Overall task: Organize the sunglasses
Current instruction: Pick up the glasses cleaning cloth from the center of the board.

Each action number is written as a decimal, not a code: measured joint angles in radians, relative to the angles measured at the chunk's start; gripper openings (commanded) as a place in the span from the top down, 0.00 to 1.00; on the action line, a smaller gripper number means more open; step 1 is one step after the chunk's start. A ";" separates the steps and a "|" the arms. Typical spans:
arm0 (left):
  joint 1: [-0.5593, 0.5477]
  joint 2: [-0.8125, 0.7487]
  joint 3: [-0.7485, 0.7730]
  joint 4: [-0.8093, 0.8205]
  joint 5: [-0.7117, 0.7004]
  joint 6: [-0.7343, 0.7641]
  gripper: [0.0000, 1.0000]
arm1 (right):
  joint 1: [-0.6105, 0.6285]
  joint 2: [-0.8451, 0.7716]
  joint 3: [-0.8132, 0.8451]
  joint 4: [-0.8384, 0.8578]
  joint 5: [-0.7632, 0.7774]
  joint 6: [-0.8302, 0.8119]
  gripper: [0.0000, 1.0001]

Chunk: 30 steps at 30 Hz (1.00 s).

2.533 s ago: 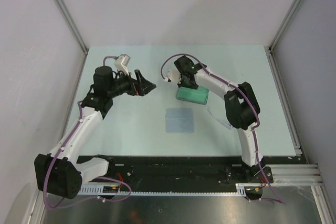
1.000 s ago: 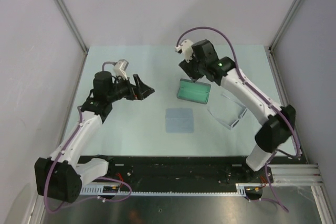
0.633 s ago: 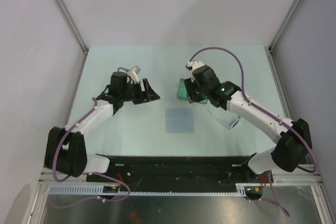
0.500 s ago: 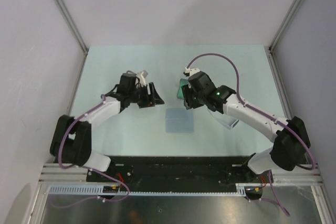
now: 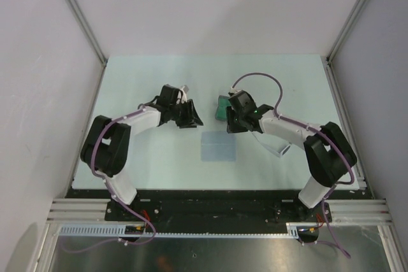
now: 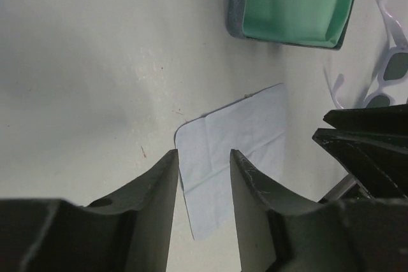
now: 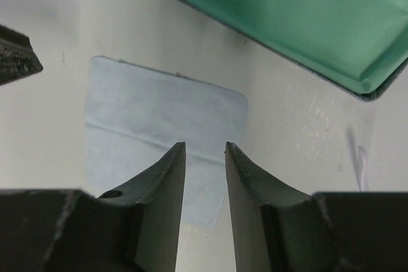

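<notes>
The sunglasses (image 5: 281, 150), white-framed with dark lenses, lie on the table right of centre, partly under my right arm; the left wrist view catches them at its right edge (image 6: 390, 71). My left gripper (image 5: 194, 121) hovers just left of the grey-blue cloth (image 5: 218, 146), jaws partly open and empty, with the cloth's near corner (image 6: 217, 151) between its fingers (image 6: 160, 183). My right gripper (image 5: 231, 127) hangs above the cloth's upper right edge (image 7: 159, 116), open with a narrow gap, holding nothing.
The felt case (image 5: 222, 107) lies open behind the cloth, its green lining (image 7: 299, 11) facing up, also (image 6: 290, 4) in the left wrist view. The two grippers stand close together; the right one's black fingers (image 6: 370, 141) show in the left wrist view.
Both arms have swung inward toward the cloth; the left one has come down. The left jaws have narrowed; the right ones have opened a little.
</notes>
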 measured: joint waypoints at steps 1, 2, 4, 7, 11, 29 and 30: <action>-0.005 0.011 0.005 0.000 -0.003 -0.001 0.60 | -0.008 0.014 0.000 0.010 -0.003 0.006 0.65; -0.010 0.021 0.009 0.000 -0.006 -0.002 0.61 | -0.015 0.027 0.000 0.018 -0.010 0.010 0.65; -0.022 0.039 0.013 0.000 -0.015 -0.003 0.62 | -0.024 0.049 0.000 0.031 -0.019 0.016 0.65; -0.046 0.059 0.013 0.000 -0.039 -0.006 0.63 | -0.035 0.070 -0.002 0.044 -0.024 0.021 0.66; -0.072 0.082 0.014 0.000 -0.074 -0.010 0.64 | -0.041 0.098 -0.002 0.063 -0.026 0.025 0.65; -0.105 0.127 0.044 0.004 -0.161 -0.011 0.66 | -0.047 0.164 -0.004 0.081 -0.016 0.024 0.64; -0.106 0.127 0.044 0.005 -0.161 -0.010 0.67 | -0.047 0.164 -0.004 0.082 -0.014 0.024 0.64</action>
